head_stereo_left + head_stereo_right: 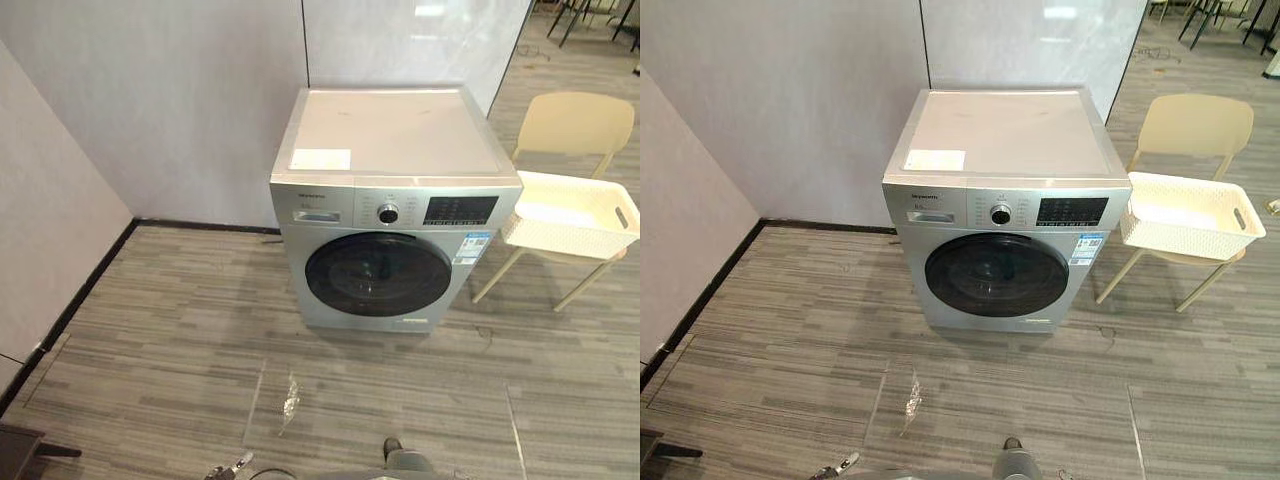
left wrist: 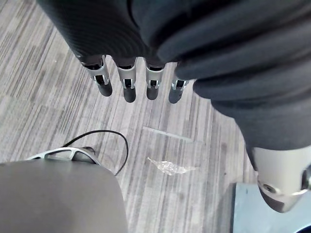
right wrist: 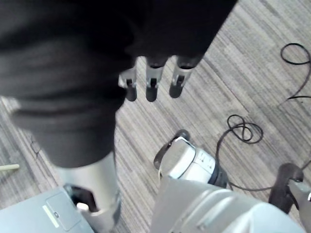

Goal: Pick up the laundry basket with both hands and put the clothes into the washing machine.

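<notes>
Left eye view: silver washing machine (image 1: 390, 200) at centre, its round dark door (image 1: 378, 273) shut. Cream chair (image 1: 573, 125) stands at the machine's 3 o'clock. White laundry basket (image 1: 565, 238) sits on the chair seat, just beside the machine's front corner; cannot tell what is inside it. Left hand (image 2: 127, 83) and right hand (image 3: 151, 81) hang above the striped floor (image 1: 150, 330), fingers straight, holding nothing.

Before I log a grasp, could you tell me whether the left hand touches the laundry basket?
Apart. In the left wrist view the left hand hangs open over floor; the left eye view shows the laundry basket on a chair.
</notes>
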